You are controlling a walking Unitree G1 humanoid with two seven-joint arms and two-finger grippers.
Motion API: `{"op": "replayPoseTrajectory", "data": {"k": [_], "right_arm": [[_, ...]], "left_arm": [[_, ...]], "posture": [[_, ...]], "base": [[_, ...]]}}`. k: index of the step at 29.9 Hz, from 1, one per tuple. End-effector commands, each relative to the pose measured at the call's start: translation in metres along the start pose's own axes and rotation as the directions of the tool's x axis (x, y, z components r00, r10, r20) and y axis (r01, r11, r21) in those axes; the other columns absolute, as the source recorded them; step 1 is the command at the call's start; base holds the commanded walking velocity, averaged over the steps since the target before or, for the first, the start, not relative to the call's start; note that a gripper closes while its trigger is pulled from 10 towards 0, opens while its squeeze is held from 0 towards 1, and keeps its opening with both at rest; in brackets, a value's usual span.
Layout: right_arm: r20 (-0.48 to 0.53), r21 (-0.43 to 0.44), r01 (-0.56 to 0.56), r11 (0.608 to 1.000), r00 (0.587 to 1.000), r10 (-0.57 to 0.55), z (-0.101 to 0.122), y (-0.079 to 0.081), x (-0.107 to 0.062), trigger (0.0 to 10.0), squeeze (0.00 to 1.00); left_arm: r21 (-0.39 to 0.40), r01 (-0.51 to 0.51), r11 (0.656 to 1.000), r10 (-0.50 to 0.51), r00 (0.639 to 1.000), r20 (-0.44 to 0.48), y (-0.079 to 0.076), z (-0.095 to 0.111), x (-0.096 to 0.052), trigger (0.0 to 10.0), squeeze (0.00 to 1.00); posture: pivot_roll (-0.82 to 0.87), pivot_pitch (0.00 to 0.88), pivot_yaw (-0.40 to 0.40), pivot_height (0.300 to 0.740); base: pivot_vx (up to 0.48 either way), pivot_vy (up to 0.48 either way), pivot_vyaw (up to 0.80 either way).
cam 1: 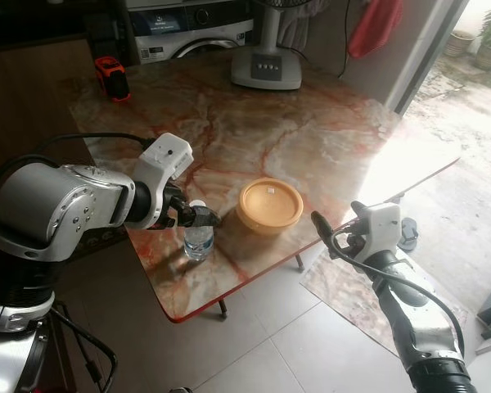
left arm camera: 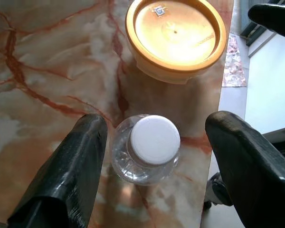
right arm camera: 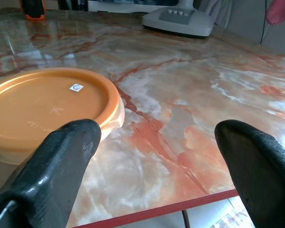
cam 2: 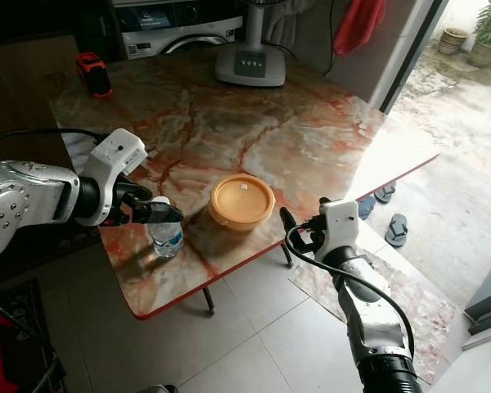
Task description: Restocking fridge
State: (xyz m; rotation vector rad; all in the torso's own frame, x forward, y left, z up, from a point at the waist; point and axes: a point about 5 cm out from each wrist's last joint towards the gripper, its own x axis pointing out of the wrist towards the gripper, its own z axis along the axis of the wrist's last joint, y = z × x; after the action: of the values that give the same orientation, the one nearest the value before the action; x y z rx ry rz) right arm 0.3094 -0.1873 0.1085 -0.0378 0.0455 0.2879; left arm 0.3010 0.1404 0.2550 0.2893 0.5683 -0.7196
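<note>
While the left claw (left arm camera: 152, 156) hangs spread wide around the upright water bottle (left arm camera: 147, 147) near the bench's (cam 1: 311, 139) front-left edge, the right claw (right arm camera: 156, 161) gapes empty beside the orange lidded container (cam 1: 269, 205).

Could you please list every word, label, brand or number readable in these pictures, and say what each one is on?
None can be read.
Water bottle: label too blurred.
Orange lidded container: small white sticker, mark too small.
Washing machine: panel display and markings too small.
Fan base: buttons, no legible marks.
</note>
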Motion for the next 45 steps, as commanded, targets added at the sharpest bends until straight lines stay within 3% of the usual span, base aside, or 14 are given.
{"op": "replayPoseTrajectory", "data": {"k": [1, 15, 28, 30, 32, 34, 38, 40, 41, 45], "right_arm": [[-0.023, 0.006, 0.016, 1.0, 1.0, -0.016, -0.006, -0.004, -0.002, 10.0, 0.0], [-0.012, 0.012, 0.022, 1.0, 1.0, -0.021, -0.004, -0.004, -0.002, 10.0, 0.0], [-0.013, 0.012, 0.023, 1.0, 1.0, -0.023, -0.004, -0.004, -0.002, 10.0, 0.0], [-0.012, 0.013, 0.026, 1.0, 1.0, -0.025, -0.004, -0.005, -0.002, 10.0, 0.0], [-0.013, 0.014, 0.026, 1.0, 1.0, -0.026, -0.004, -0.005, -0.002, 10.0, 0.0], [-0.014, 0.015, 0.026, 1.0, 1.0, -0.026, -0.005, -0.005, -0.002, 10.0, 0.0], [-0.014, 0.022, 0.023, 0.999, 1.0, -0.022, -0.005, -0.004, -0.002, 10.0, 0.0], [-0.015, 0.022, 0.023, 0.999, 1.0, -0.022, -0.005, -0.003, -0.002, 10.0, 0.0], [-0.015, 0.022, 0.022, 1.0, 1.0, -0.022, -0.005, -0.003, -0.002, 10.0, 0.0], [-0.015, 0.022, 0.021, 1.0, 1.0, -0.021, -0.005, -0.003, -0.002, 10.0, 0.0]], "left_arm": [[0.047, -0.031, 0.998, 0.031, 1.0, 0.006, 0.002, 0.005, 0.0, 10.0, 0.0], [0.073, 0.003, 0.997, -0.004, 1.0, 0.019, -0.003, 0.009, 0.005, 10.0, 0.0], [0.098, 0.046, 0.994, -0.042, 0.998, -0.044, -0.011, 0.001, 0.008, 10.0, 0.0], [0.099, 0.042, 0.994, -0.037, 0.998, -0.049, -0.01, 0.001, 0.008, 6.3, 0.0], [0.103, 0.038, 0.994, -0.032, 0.998, -0.056, -0.01, 0.0, 0.008, 3.5, 0.0], [0.099, 0.037, 0.994, -0.031, 0.998, -0.061, -0.009, -0.002, 0.008, 2.4, 0.0], [0.097, 0.041, 0.994, -0.034, 0.996, -0.078, -0.01, -0.005, 0.008, 3.0, 0.0], [0.099, 0.041, 0.994, -0.033, 0.996, -0.08, -0.01, -0.006, 0.009, 2.5, 0.0], [0.102, 0.038, 0.994, -0.03, 0.996, -0.082, -0.01, -0.006, 0.009, 0.8, 0.0], [0.105, 0.033, 0.994, -0.024, 0.996, -0.086, -0.009, -0.007, 0.01, 0.0, 0.0]], "posture": [[0.13, 0.106, -0.085, 0.74], [0.13, 0.102, -0.082, 0.74], [0.13, 0.105, -0.077, 0.74], [0.13, 0.105, -0.077, 0.74], [0.13, 0.105, -0.076, 0.74], [0.13, 0.103, -0.073, 0.74], [0.13, 0.107, -0.072, 0.74], [0.13, 0.105, -0.074, 0.74], [0.13, 0.105, -0.075, 0.74], [0.13, 0.106, -0.076, 0.74]], "base": [[0.0, 0.0, 0.0], [0.0, 0.0, 0.0], [0.0, 0.0, 0.0], [0.0, 0.0, 0.0], [0.0, 0.0, 0.0], [0.0, 0.0, 0.0], [0.0, 0.0, 0.0], [0.0, 0.0, 0.0], [0.0, 0.0, 0.0], [0.0, 0.0, 0.0]]}}
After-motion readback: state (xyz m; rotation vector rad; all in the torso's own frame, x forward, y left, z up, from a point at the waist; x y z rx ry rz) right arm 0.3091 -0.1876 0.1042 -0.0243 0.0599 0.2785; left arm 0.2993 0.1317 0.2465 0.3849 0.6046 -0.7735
